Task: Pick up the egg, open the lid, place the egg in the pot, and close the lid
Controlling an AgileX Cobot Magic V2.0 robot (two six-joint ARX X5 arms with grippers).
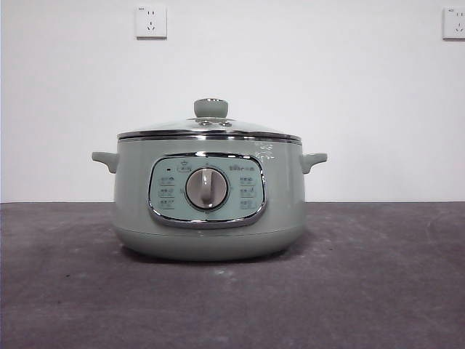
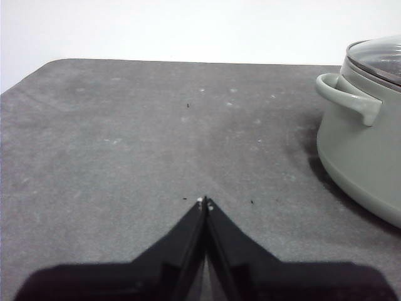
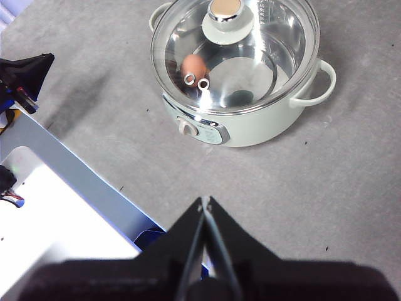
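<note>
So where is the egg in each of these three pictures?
Front view: not visible; the pot's opaque wall hides it.
Left wrist view: not visible; only the pot's edge and one side handle show.
Right wrist view: the egg lies inside the pot, seen through the glass lid.
Shared landmark: the sage-green pot.

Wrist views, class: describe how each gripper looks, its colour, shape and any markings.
The left gripper has two matte black jaws tapering to a narrow point, with tiny pale specks at the tips. The right gripper looks the same: black, wedge-shaped, pale-tipped. No cables or lettering show on either.
</note>
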